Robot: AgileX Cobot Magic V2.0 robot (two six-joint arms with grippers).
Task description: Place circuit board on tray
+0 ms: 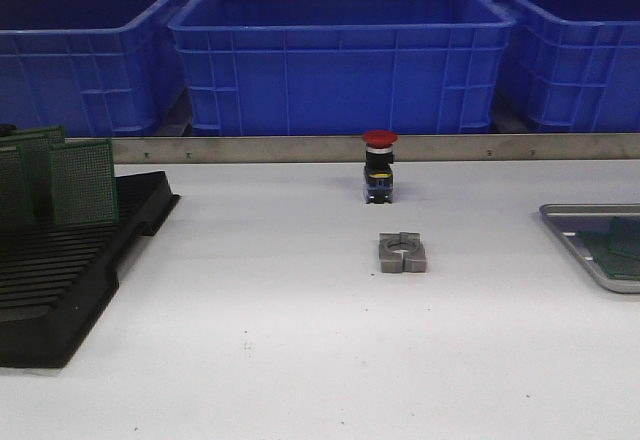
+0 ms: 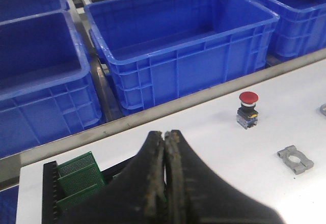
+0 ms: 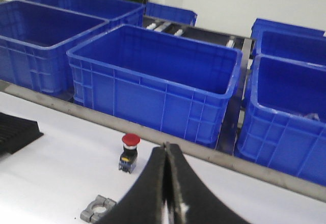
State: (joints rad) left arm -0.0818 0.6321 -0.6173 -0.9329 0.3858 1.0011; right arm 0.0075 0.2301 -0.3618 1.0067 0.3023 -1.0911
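Looking over your table:
Left gripper (image 2: 164,183): fingers pressed together, holding nothing.
Right gripper (image 3: 168,193): pressed together too.
Circuit boards (image 1: 55,180): stood upright in the black rack (image 1: 60,280) (far left).
Tray (image 1: 580,222): far right, a green board (image 1: 622,245) lay inside.

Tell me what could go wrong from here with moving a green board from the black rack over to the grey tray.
1. The green boards stand close together in the black rack; the closed left hand might knock a neighbour when picking one.
2. The red push button and the grey metal clamp sit between rack and tray; a low carry could hit them.
3. A green board seems to lie in the tray already, so the next could land on it.
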